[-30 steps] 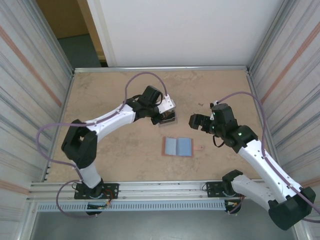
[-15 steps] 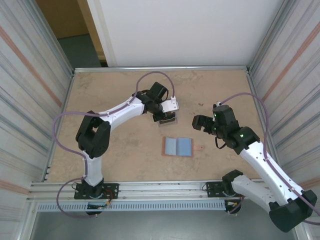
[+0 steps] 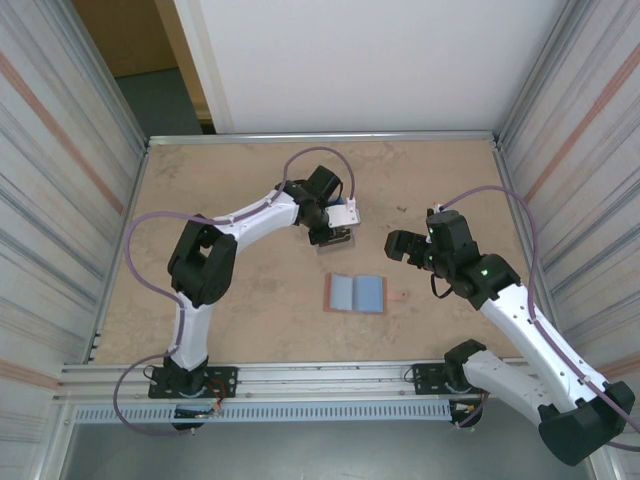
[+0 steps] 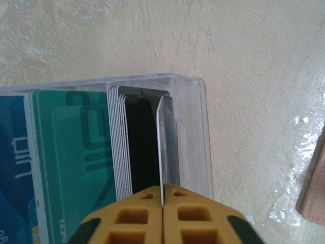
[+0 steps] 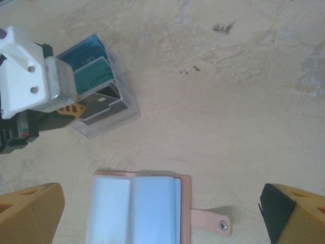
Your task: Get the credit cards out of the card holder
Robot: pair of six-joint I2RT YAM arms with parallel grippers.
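The card holder (image 3: 356,293) lies open on the table, pale blue panels up, its strap tab (image 5: 210,221) pointing right. A clear plastic stand (image 3: 337,238) behind it holds credit cards upright: a blue one (image 4: 12,168), a teal-green one (image 4: 71,152) and a stack of dark ones (image 4: 116,142). My left gripper (image 4: 163,195) is over the stand's front end, its yellow jaws shut on a thin credit card (image 4: 167,147) seen edge-on and standing in the stand. My right gripper (image 3: 392,243) hovers wide open, above and to the right of the card holder (image 5: 134,208).
Metal walls ring the tan table (image 3: 230,300). Bare surface lies left of the card holder and at the back (image 3: 400,170). The left arm's elbow (image 3: 200,265) bends over the left middle of the table.
The left arm has folded its elbow further in and shifted slightly right over the stand. The right gripper drew back a little to the right a second ago and has held still since.
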